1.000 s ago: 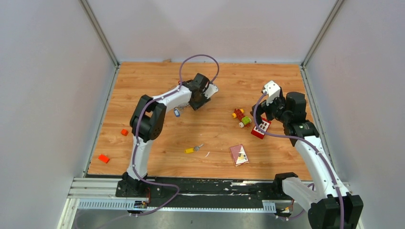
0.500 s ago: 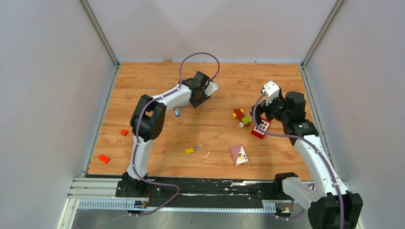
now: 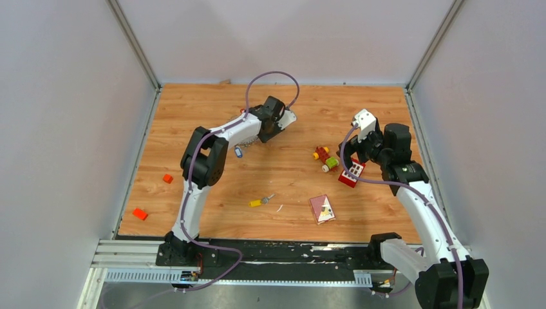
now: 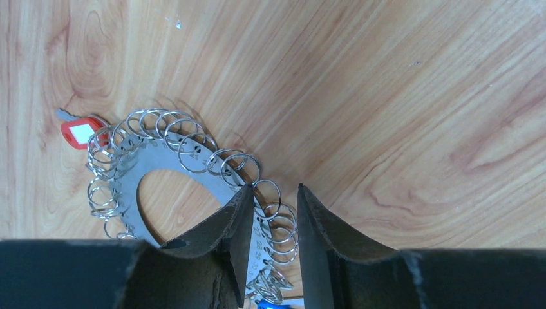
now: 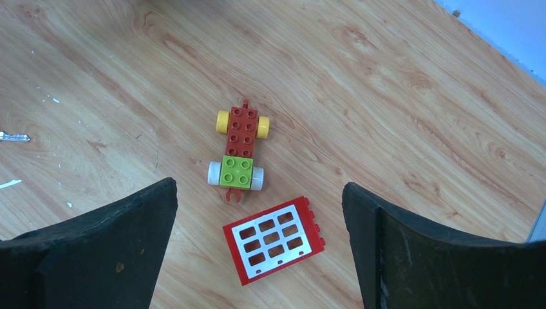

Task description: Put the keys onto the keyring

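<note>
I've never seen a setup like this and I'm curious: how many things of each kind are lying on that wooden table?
Keys: 3 (red key, blue key, yellow key)
Keyring: 1
Toy car: 1
Red window block: 1
Orange bricks: 2
Pink card: 1
Total: 9

Left arm (image 3: pixel 225 132) stretched far forward and bent inward, left gripper (image 4: pixel 273 188) pointing down, jaws narrowed to a slim gap, right arm (image 3: pixel 422 206) reaching forward, right gripper (image 5: pixel 259 187) pointing sideways and slightly down, jaws spread wide.
</note>
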Tool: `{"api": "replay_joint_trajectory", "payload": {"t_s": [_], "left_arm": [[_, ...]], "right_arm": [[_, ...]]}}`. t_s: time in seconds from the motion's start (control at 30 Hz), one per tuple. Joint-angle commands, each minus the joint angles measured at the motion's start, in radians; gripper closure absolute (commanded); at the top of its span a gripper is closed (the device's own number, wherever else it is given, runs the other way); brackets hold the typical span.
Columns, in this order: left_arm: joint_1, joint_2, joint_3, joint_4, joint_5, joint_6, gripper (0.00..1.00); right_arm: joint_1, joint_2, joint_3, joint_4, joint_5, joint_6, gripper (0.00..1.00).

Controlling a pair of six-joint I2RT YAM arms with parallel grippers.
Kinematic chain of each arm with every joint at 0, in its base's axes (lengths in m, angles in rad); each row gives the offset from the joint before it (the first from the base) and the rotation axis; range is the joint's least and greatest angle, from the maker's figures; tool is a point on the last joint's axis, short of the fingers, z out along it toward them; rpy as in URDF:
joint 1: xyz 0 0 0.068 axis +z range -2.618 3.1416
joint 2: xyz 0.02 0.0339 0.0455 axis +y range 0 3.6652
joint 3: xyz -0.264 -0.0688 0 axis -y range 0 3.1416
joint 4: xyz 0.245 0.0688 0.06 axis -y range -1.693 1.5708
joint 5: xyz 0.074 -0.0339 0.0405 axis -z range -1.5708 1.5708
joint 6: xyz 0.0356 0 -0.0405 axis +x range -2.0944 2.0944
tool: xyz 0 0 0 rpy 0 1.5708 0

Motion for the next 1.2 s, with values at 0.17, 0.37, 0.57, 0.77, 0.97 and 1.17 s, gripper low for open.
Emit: {"api": "replay_joint_trajectory", "payload": {"t_s": [0.17, 0.37, 0.57, 0.77, 0.97, 1.17], "left_arm": [[0.005, 0.025, 0.023, 0.012, -0.042, 0.025, 0.65], [0.018, 0.026, 0.013, 0.008, -0.03, 0.024, 0.71], [0.019, 0.026, 0.012, 0.011, -0.012, 0.03, 0.82], [0.019, -0.049, -0.004, -0.005, 0.038, 0.013, 0.92], [0.019, -0.219, -0.108, -0.002, 0.135, -0.009, 1.0], [0.02, -0.457, -0.268, -0.01, 0.354, -0.005, 1.0]], "right_arm": [[0.005, 0.006, 0.036, -0.008, -0.02, -0.01, 0.0], [0.005, 0.003, 0.036, -0.009, -0.022, -0.01, 0.0], [0.005, 0.002, 0.038, -0.009, -0.022, -0.01, 0.0], [0.005, 0.002, 0.037, -0.009, -0.025, -0.009, 0.0], [0.005, -0.007, 0.038, -0.008, -0.032, -0.006, 0.0], [0.006, -0.042, 0.043, -0.012, -0.151, 0.016, 0.0]]}}
